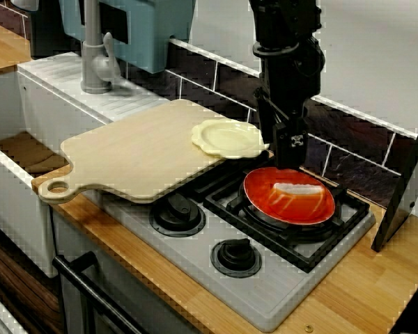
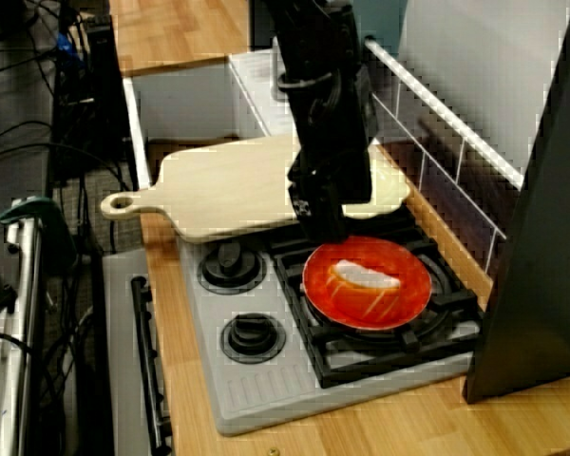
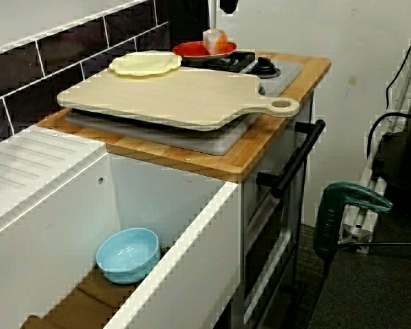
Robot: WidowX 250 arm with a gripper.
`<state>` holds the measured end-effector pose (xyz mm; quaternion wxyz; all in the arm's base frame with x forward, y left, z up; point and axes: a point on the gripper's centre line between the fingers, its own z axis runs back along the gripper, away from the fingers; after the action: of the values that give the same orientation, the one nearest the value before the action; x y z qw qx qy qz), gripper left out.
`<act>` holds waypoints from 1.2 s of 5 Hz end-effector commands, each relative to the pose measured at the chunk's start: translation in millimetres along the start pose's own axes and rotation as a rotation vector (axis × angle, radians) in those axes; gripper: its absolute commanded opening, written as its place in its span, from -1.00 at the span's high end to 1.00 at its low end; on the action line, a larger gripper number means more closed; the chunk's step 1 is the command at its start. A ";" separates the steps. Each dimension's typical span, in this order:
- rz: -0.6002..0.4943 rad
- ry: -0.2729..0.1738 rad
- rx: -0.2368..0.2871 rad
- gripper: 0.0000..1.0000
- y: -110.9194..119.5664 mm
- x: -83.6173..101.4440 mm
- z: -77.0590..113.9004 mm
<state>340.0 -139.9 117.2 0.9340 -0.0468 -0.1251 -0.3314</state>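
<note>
Gripper (image 1: 290,158) hangs at the back-left rim of the orange plate (image 1: 265,195), which sits on the hob (image 1: 195,257) burner grate. In the view from the stove front I can't tell if it touches the rim. Its fingers read as one dark block, so I can't tell how wide they stand, and nothing is visibly held. The white piece (image 1: 297,188) lies flat mid-plate, just beside the gripper. Its long axis runs roughly left-right in that view, parallel to the back wall. The cutting board (image 1: 136,149) overlaps the hob's left side, handle toward the counter's front edge, and carries a pale yellow plate (image 1: 228,137) near the gripper. A blue bowl (image 3: 128,255) is in the sink.
</note>
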 end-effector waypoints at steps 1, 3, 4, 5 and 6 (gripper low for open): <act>-0.025 -0.022 0.046 -1.00 -17.0 6.5 -0.8; -0.015 0.005 0.050 -1.00 -15.7 13.7 -19.6; -0.013 0.011 0.052 -1.00 -15.3 14.1 -22.6; -0.014 0.018 0.049 -1.00 -16.1 12.3 -23.4; -0.015 0.021 0.047 -1.00 -17.7 9.4 -23.5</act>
<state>352.6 -164.1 78.8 0.9380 -0.0185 -0.1006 -0.3313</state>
